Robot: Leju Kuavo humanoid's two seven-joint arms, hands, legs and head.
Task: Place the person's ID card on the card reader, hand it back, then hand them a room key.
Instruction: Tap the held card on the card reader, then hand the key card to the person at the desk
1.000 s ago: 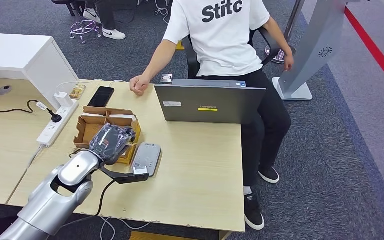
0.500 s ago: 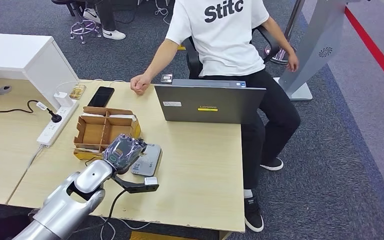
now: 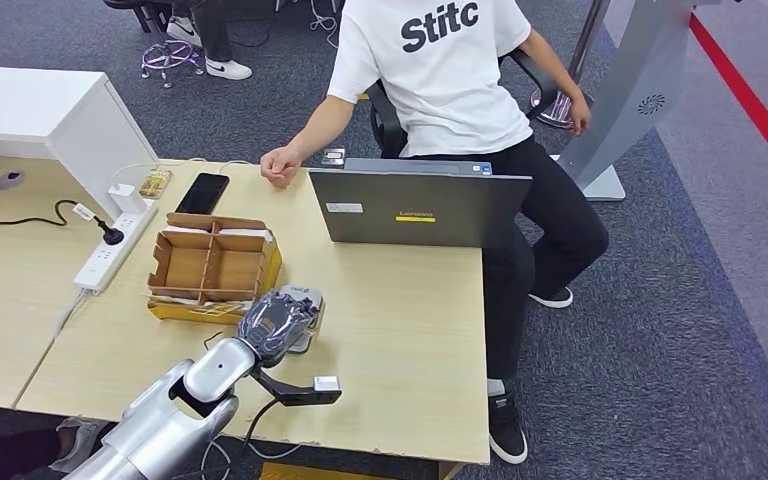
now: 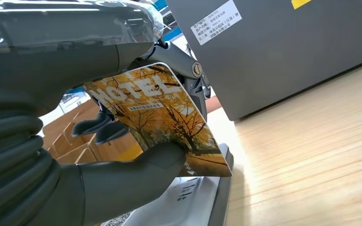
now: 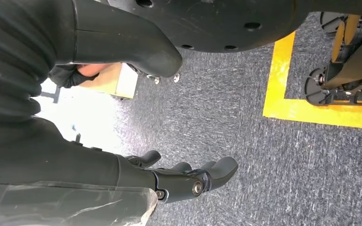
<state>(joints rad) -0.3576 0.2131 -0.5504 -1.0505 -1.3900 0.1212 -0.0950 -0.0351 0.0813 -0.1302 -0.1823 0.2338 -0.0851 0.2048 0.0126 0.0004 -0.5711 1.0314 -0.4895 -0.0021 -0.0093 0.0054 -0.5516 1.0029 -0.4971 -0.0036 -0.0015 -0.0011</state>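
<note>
Room key (image 4: pixel 162 120) pinched by left hand (image 3: pixel 278 322) fingers above card reader (image 4: pixel 202 197); thin grip, may slip.

We saw the head view evenly and brightly lit from above, sharp throughout, with only soft shadows on the table (image 3: pixel 400 330). In the left wrist view glare streaked the plastic wrap over the left hand (image 4: pixel 75 94), and the laptop (image 4: pixel 283 52) behind was slightly soft. In the right wrist view a blown-out white patch glared on the floor (image 5: pixel 245 117).
</note>
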